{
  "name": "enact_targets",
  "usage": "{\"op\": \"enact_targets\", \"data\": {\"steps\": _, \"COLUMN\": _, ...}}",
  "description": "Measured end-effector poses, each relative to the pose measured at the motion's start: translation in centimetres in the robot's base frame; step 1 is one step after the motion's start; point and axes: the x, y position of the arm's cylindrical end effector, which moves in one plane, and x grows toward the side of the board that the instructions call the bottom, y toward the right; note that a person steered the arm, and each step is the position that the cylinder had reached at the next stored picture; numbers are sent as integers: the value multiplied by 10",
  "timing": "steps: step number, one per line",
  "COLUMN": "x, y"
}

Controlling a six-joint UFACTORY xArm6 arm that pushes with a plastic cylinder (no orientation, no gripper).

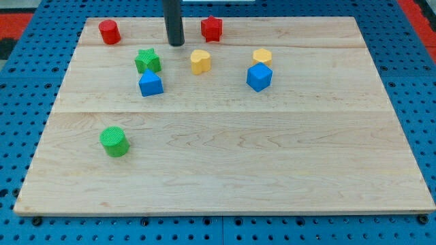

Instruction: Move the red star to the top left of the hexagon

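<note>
My tip (176,43) left of red star (212,28); rod top cut off; no fingers on rig.

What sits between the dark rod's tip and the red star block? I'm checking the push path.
Nothing: in the camera view, only bare wooden board separates my tip from the red star block.

A red cylinder (109,31) is sitting near the wooden board's (225,163) top left corner. A green star (147,60) is resting just above a blue triangular block (150,84), nearly touching it. A yellow heart (199,61) is lying mid-board, a blue cube (259,77) is sitting farther right, and a green cylinder (114,141) is standing alone lower left.
</note>
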Motion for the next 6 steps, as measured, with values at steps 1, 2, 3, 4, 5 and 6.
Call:
{"op": "enact_targets", "data": {"steps": 1, "x": -30, "y": 26}}
{"op": "enact_targets", "data": {"steps": 2, "x": -33, "y": 70}}
{"op": "enact_targets", "data": {"steps": 3, "x": -34, "y": 111}}
{"op": "enact_targets", "data": {"steps": 4, "x": -28, "y": 109}}
{"op": "enact_targets", "data": {"steps": 5, "x": -37, "y": 150}}
{"op": "enact_targets", "data": {"steps": 6, "x": -22, "y": 203}}
